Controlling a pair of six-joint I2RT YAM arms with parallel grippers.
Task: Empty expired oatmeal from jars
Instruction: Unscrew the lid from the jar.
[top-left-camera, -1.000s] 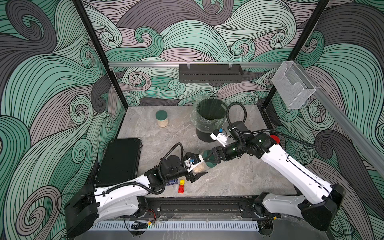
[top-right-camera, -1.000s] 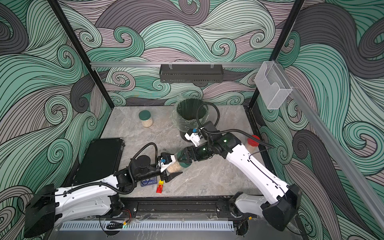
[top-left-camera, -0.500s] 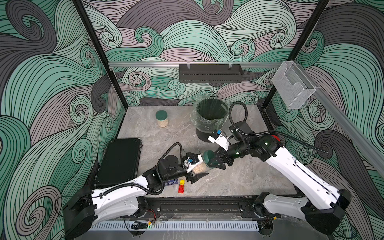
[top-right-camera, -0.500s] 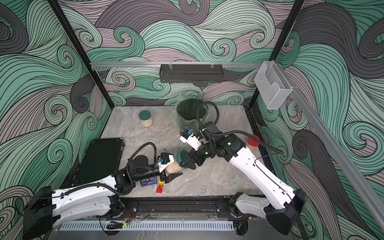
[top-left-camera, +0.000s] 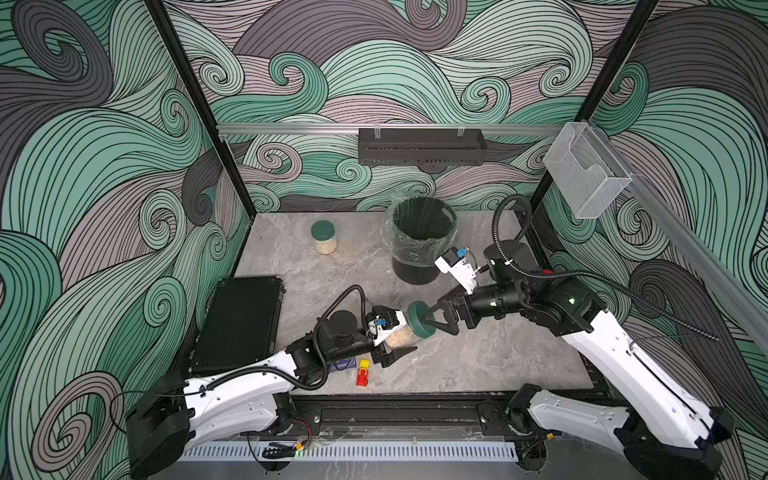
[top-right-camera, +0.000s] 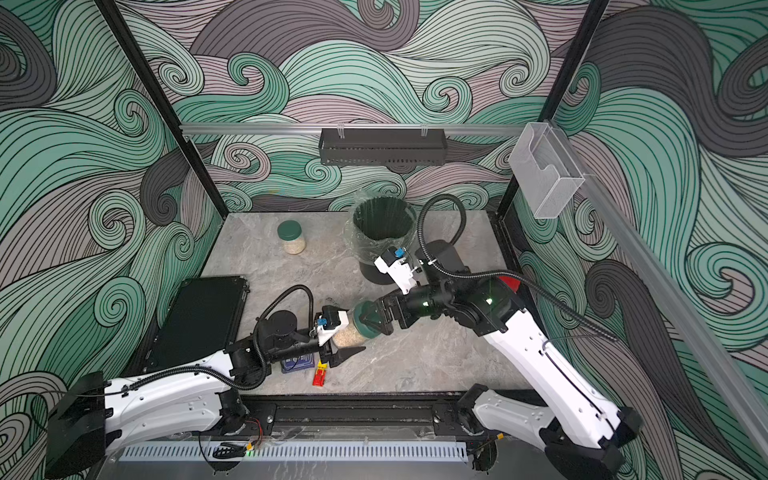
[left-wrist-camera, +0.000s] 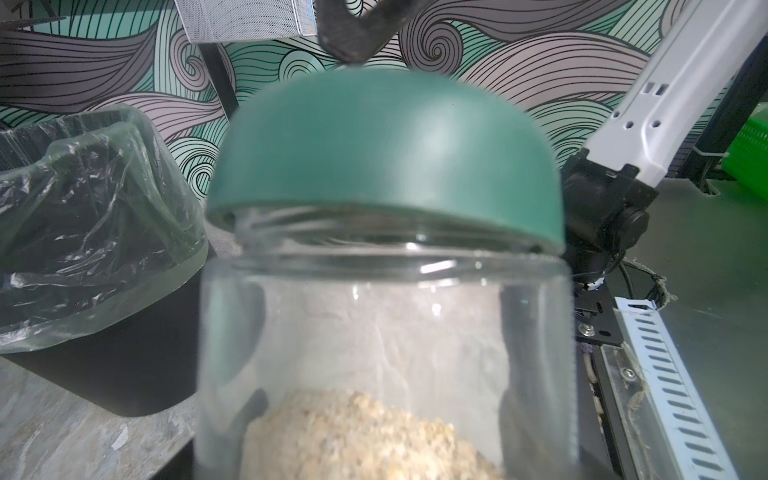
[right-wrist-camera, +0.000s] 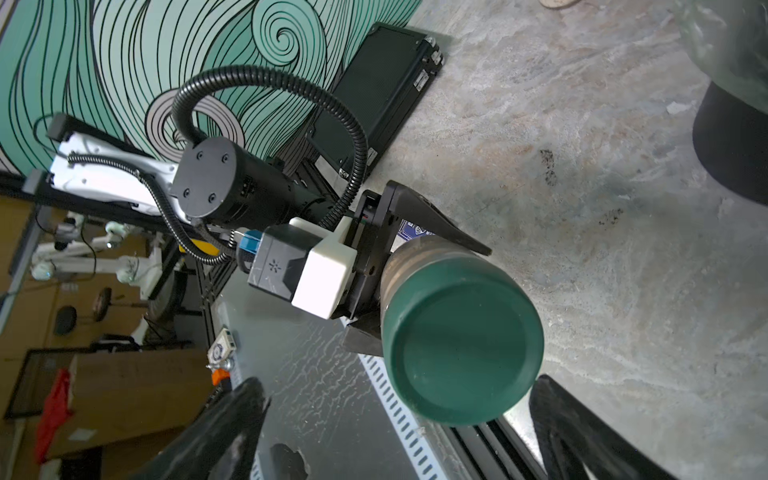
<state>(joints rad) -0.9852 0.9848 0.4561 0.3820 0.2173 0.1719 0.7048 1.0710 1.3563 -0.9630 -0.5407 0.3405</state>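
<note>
Jar (left-wrist-camera: 386, 332) of oatmeal (left-wrist-camera: 357, 432), tilted, is clamped in my left pincer (top-left-camera: 400, 337) before the bin (top-left-camera: 415, 270). My right pincer (right-wrist-camera: 395, 384) gapes wide, fingers clear of the lid (right-wrist-camera: 461, 349) edge either side.

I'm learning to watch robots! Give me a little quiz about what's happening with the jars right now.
1. True or false: the left hand holds a clear round jar with a dark green lid and pale oatmeal flakes inside.
2. Fill in: the right hand is ___ (open or shut), with a finger on each side of that lid.
3. The other clear green-lidded jar is: A) lying on its side, B) standing upright on the grey marbled table, C) in the right hand.

Key: 1 true; 2 open; 3 B.
</note>
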